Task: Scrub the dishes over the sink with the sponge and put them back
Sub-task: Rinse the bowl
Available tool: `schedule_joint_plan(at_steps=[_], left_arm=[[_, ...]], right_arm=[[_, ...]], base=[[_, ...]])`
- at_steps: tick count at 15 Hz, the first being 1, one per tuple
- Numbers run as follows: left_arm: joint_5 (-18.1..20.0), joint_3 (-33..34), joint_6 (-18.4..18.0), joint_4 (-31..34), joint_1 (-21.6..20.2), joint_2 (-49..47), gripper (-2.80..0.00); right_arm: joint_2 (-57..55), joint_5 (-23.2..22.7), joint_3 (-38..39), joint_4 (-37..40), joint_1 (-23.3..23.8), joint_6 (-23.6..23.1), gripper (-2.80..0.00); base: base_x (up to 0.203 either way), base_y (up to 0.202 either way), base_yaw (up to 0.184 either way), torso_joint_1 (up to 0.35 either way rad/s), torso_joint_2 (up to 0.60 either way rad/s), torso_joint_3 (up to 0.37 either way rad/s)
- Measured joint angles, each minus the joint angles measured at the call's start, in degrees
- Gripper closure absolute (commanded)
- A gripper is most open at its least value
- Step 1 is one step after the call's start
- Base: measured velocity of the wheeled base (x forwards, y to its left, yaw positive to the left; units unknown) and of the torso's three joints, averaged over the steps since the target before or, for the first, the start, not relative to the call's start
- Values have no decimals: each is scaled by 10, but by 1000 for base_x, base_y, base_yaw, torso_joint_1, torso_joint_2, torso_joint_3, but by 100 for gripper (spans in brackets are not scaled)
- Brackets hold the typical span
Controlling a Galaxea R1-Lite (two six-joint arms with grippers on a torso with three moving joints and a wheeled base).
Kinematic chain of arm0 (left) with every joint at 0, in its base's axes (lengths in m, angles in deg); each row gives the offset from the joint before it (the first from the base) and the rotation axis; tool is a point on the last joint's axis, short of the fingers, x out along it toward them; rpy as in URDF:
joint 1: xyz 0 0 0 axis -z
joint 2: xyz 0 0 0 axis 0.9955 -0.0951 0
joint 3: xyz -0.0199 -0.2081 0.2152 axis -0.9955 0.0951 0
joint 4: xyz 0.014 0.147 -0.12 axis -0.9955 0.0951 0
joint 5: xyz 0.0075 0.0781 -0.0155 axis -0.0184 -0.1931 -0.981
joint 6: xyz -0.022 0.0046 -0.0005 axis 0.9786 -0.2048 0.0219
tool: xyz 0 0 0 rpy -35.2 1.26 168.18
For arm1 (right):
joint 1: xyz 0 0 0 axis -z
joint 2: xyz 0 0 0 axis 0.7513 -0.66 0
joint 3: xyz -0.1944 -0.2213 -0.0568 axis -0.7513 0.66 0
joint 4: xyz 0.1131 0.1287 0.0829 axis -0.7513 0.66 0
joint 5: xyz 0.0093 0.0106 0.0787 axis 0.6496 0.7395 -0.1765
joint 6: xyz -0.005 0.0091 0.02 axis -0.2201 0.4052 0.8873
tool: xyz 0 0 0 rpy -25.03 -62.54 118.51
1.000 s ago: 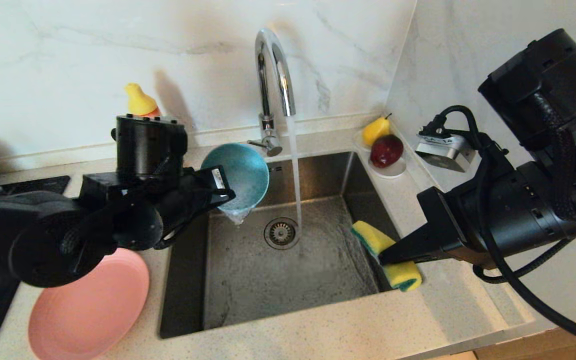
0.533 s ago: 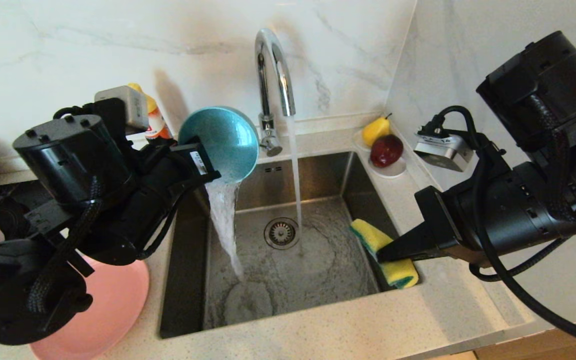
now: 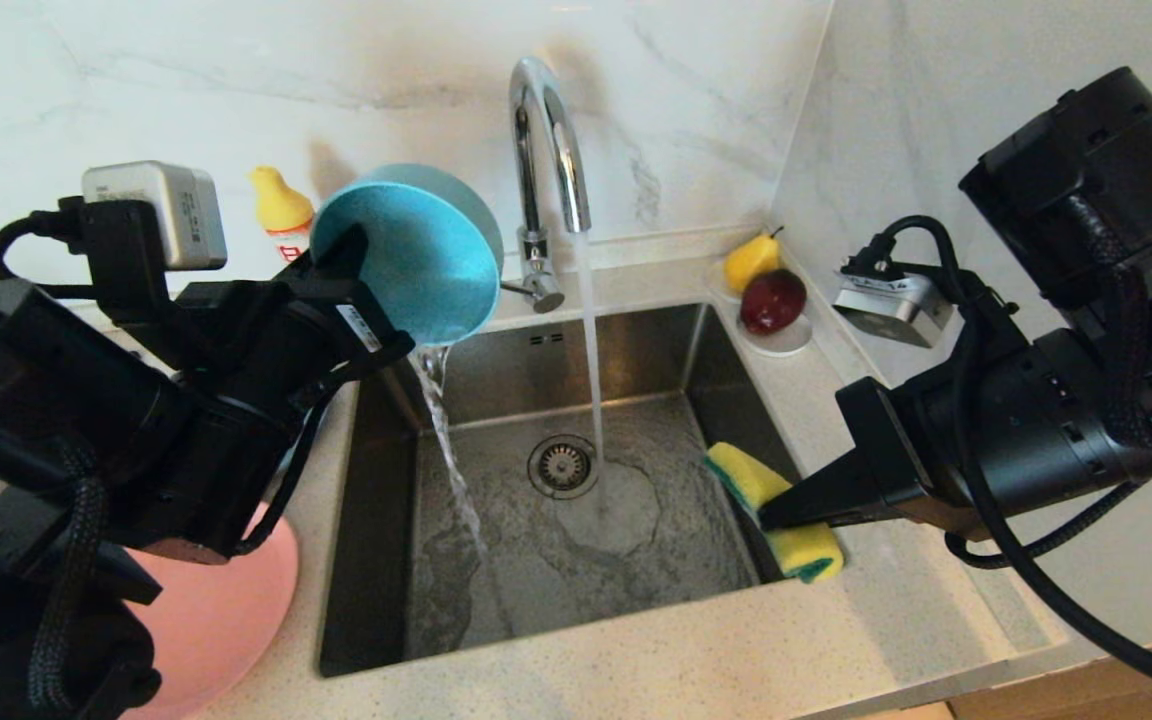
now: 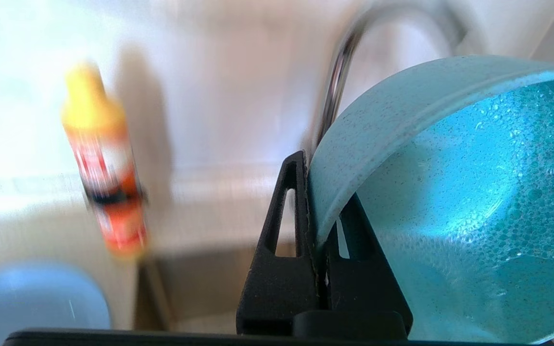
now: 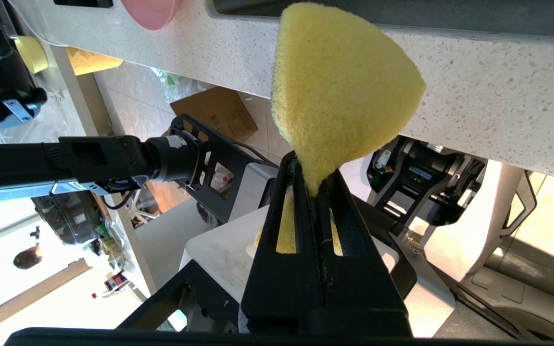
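Note:
My left gripper (image 3: 361, 305) is shut on the rim of the teal bowl (image 3: 416, 255). It holds the bowl tipped on edge above the back left corner of the sink (image 3: 626, 350). A thin stream of water pours from the bowl into the basin. In the left wrist view the fingers (image 4: 296, 202) pinch the bowl (image 4: 450, 192), which has foam inside. My right gripper (image 3: 771, 515) is shut on the yellow and green sponge (image 3: 751, 475) at the sink's right edge. The right wrist view shows the sponge (image 5: 344, 81) squeezed between the closed fingers (image 5: 282, 206). The pink plate (image 3: 221, 620) lies on the counter at the left, partly behind my left arm.
The chrome tap (image 3: 546, 150) runs a stream onto the drain (image 3: 562, 465). A yellow-capped bottle (image 3: 281, 210) stands at the back wall. A white saucer (image 3: 781, 345) with a pear and an apple sits in the back right corner. A blurred blue dish (image 4: 31, 298) shows near the bottle.
My left arm has lifted the teal bowl up and to the left and rolled it further on edge. Its water spilled out and has thinned to a trickle. The right arm has not moved.

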Motion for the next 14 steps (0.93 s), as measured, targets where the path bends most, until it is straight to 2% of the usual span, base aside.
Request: schedule_joint_plan(at_steps=[2, 6, 10, 12, 14], left_arm=[[21, 7, -28, -15, 0, 7, 0], [31, 14, -31, -15, 0, 14, 0], [25, 14, -35, -12, 0, 23, 0], [18, 13, -31, 31, -1, 30, 0], [8, 5, -12, 115, -11, 46, 0]], right_arm=[[-1, 0, 0, 0, 0, 0, 0], [-2, 0, 0, -1, 0, 0, 0], [-1, 1, -1, 0, 0, 0, 0], [2, 1, 0, 0, 0, 1, 0], [7, 1, 6, 0, 1, 1, 0]], base=[[0, 0, 0, 0, 0, 0], [0, 0, 0, 0, 0, 0], [0, 0, 0, 0, 0, 0], [0, 0, 0, 0, 0, 0], [0, 0, 0, 0, 0, 0]])
